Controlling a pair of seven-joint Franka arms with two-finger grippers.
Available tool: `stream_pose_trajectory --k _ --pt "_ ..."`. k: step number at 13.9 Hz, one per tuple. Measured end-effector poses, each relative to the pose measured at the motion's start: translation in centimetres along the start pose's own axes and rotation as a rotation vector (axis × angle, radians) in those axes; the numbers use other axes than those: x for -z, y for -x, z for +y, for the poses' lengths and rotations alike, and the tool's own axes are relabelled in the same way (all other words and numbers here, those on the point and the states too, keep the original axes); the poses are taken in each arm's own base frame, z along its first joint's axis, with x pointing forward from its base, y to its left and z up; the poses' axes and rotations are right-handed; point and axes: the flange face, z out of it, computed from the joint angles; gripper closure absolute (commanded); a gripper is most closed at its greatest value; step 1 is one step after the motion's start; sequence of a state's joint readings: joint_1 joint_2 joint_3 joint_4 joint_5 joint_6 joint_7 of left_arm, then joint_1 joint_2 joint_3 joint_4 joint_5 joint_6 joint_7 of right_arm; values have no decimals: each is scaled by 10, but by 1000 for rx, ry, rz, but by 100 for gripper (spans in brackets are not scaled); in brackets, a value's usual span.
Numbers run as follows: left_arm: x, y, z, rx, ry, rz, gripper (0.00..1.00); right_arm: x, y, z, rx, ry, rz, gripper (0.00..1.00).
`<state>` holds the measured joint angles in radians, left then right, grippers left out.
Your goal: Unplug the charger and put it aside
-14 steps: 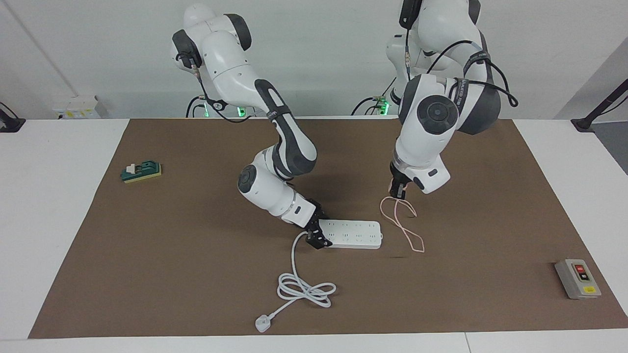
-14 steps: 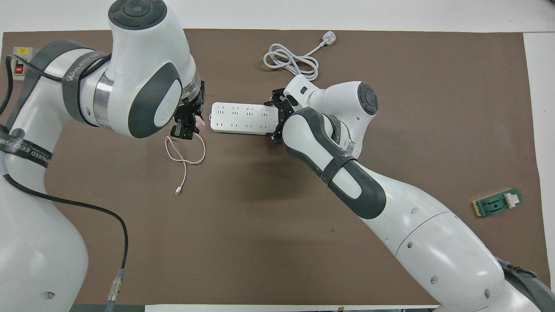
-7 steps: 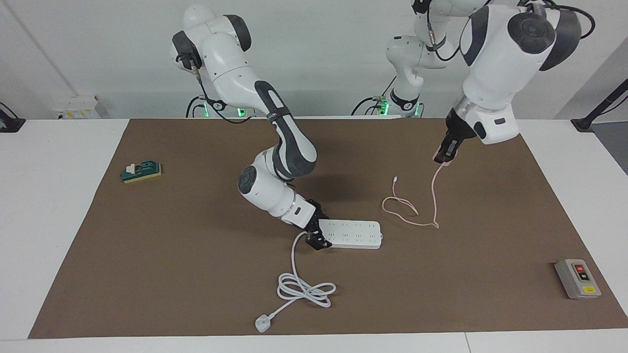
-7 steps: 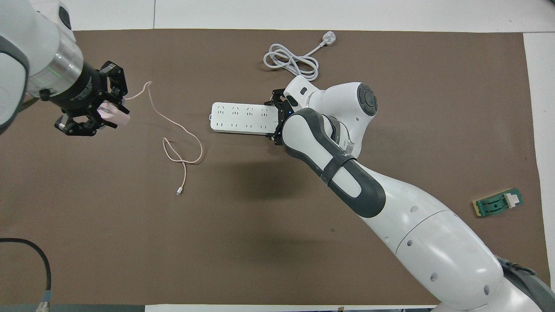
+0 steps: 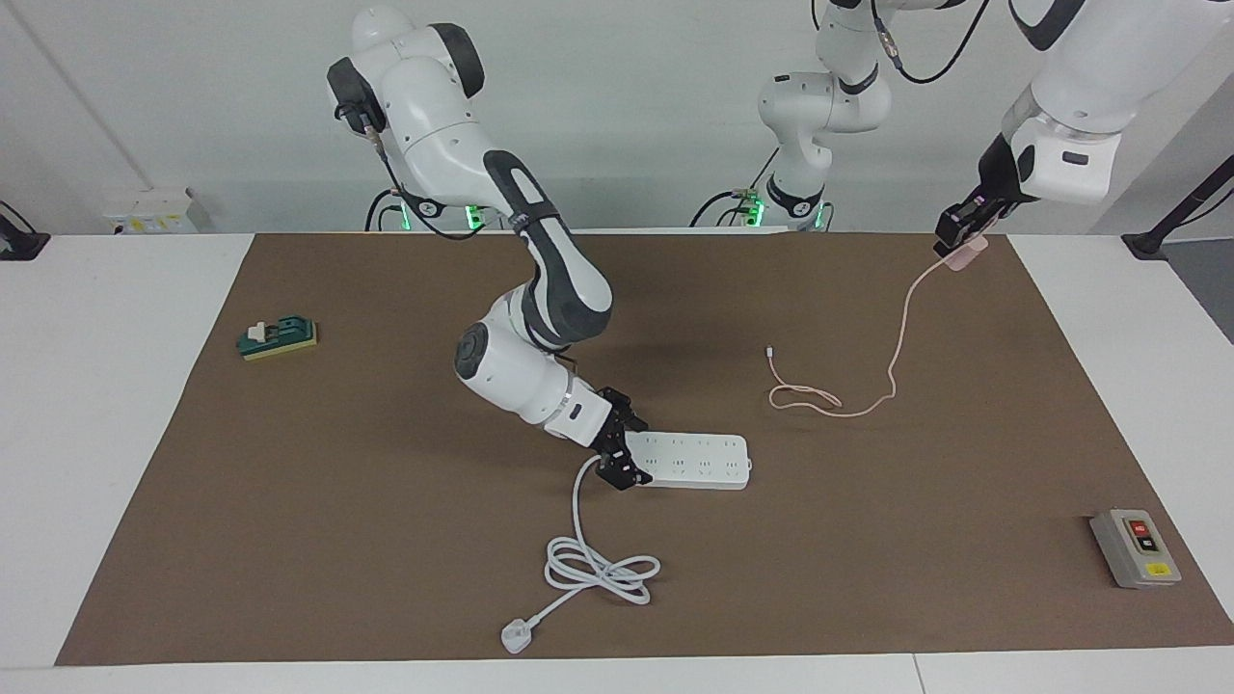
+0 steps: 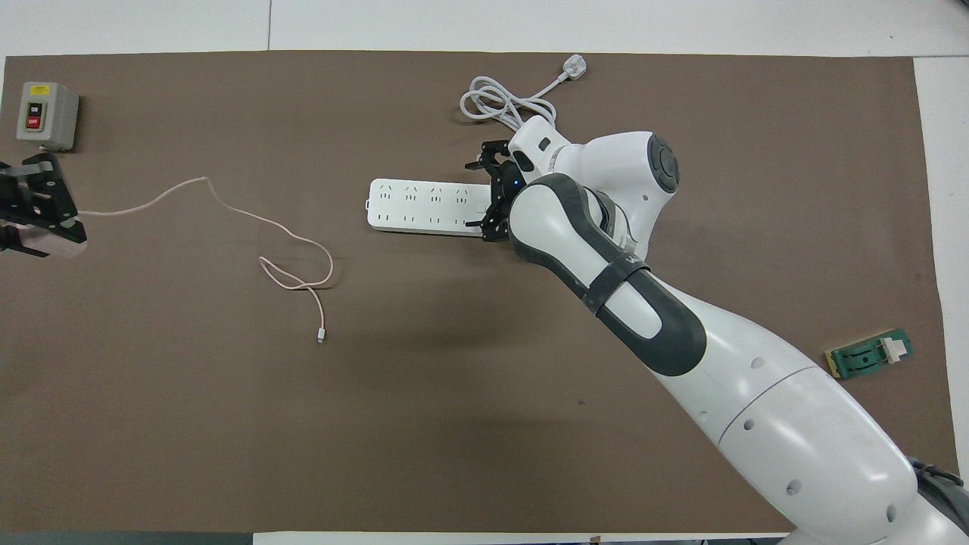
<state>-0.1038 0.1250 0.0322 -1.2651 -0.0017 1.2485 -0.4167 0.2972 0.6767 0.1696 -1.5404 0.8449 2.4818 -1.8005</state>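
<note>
Up in the air, left claw [image 5: 962,238] clamped on the charger [image 5: 965,255] over the left arm's end of the brown mat [image 5: 289,540] — pink cable [image 5: 892,361] trailing down to a loose loop on the surface, at about two o'clock from the power strip [image 5: 696,460] in the facing view. Low at the strip's cord end, right claw [image 5: 622,458] open around it — strip flat on the mat, sockets bare, white cord [image 5: 588,564] coiled at about seven o'clock from the strip.

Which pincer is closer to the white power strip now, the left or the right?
The right pincer is open around the end of the power strip. The left pincer holds the charger over the mat's edge.
</note>
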Motion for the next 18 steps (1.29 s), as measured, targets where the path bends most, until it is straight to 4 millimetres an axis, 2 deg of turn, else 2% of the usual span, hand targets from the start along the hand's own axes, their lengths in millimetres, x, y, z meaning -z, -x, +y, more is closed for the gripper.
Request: stream_pose_trajectory --k 3,7,10,15,18 --pt "15 4 -26 -128 19 20 100 31 11 18 -35 51 -7 0" --pt "15 2 -32 -194 75 3 100 57 23 28 -70 62 -42 0" --pt "14 1 -35 -239 120 -9 100 90 32 37 -79 53 -60 0" --pt "1 -16 -77 -331 209 -33 100 117 25 36 -118 58 -63 0" --pt "-9 -22 -86 -365 246 -47 100 158 24 30 -106 25 -116 0"
